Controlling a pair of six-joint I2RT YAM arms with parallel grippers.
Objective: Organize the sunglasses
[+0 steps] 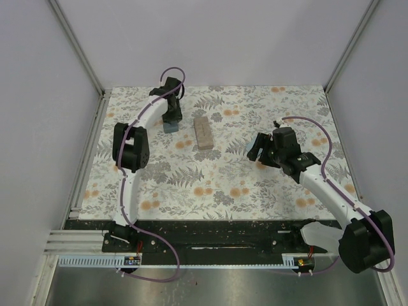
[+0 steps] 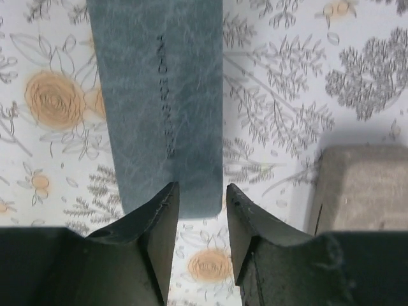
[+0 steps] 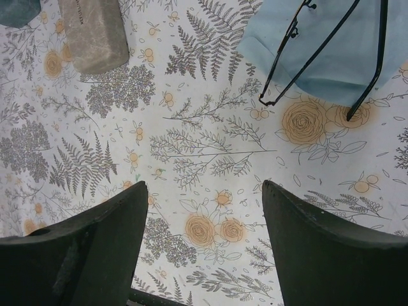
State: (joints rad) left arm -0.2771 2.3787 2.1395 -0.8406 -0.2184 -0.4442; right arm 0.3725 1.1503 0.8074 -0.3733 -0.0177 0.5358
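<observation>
The sunglasses [image 3: 310, 55] lie on a light blue cloth [image 3: 331, 73] on the bench [image 3: 210, 140]. Their thin arms are folded in. The right gripper [image 3: 204, 188] hangs just near them, jaws wide apart and holding nothing.

The left gripper [image 2: 202, 188] is at the near end of the blue case [image 2: 153, 95]. Its jaws have only a small gap. I cannot tell if they pinch the case or just hang over it. A tan case [image 3: 92, 32] sits beside it.

I think this step is getting the blue case ready. Next, the glasses need a soft, careful pick-up, because the frame is so thin.
</observation>
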